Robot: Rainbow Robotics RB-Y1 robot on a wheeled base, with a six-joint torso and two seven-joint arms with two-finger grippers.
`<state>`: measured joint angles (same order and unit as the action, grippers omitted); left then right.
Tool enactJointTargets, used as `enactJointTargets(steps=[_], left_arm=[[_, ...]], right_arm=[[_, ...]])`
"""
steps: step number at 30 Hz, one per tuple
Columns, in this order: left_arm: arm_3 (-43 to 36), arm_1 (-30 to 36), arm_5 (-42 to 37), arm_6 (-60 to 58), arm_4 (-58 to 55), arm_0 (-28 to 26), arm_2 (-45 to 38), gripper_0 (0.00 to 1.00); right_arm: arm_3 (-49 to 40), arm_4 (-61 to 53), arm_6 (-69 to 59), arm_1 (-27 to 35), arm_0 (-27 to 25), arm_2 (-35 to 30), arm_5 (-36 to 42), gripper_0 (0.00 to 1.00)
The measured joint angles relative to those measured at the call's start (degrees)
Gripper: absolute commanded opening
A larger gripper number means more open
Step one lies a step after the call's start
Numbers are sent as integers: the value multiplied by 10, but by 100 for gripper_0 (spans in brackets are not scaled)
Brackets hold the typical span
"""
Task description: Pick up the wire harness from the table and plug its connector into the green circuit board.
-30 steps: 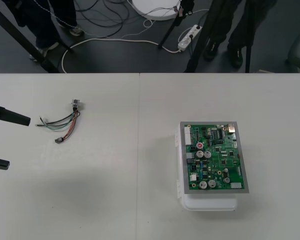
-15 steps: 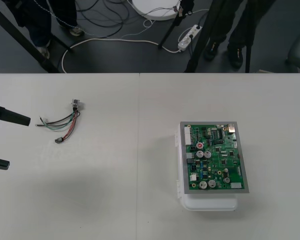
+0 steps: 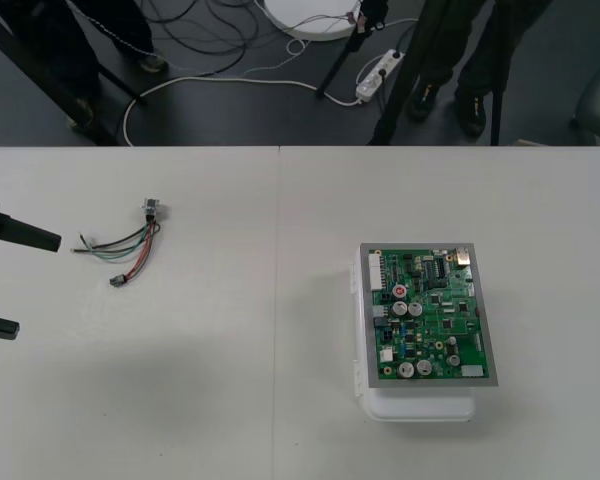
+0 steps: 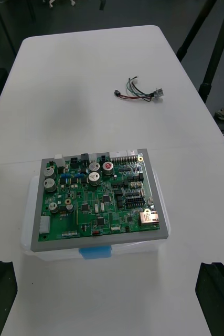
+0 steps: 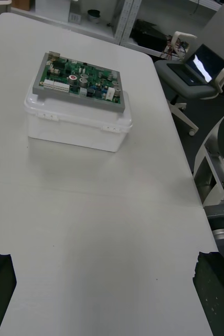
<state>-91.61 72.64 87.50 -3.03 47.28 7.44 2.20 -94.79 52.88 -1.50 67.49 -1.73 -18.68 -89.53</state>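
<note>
On the light surface [image 3: 230, 400] nothing has moved: the wire harness [image 3: 130, 250] lies left, well apart from the green circuit board [image 3: 430, 315]. The left jaws, near it, and the right jaws, by the board, stay released; the pickup is not begun.

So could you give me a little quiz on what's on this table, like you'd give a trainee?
1. True or false: the wire harness is already plugged into the green circuit board.
2. What does the board sit on? A) a white base B) a black tray C) a stack of books
3. Fill in: the left gripper, waiting beside the harness, is ___ (open or shut).

Key
1. False: it lies loose on the table, well apart from the board.
2. A.
3. Open.
</note>
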Motion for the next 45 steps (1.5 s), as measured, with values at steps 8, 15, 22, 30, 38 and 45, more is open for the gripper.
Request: enactJointTargets(steps=[8,15,22,30,38,45], left_arm=[[0,0,0,0,0,0,0,100],[0,0,0,0,0,0,0,100],[0,0,0,0,0,0,0,100],[0,0,0,0,0,0,0,100],[0,0,0,0,0,0,0,100],[0,0,0,0,0,0,0,100]], right_arm=[[0,0,0,0,0,0,0,100],[0,0,0,0,0,0,0,100],[0,0,0,0,0,0,0,100],[0,0,0,0,0,0,0,100],[0,0,0,0,0,0,0,100],[0,0,0,0,0,0,0,100]])
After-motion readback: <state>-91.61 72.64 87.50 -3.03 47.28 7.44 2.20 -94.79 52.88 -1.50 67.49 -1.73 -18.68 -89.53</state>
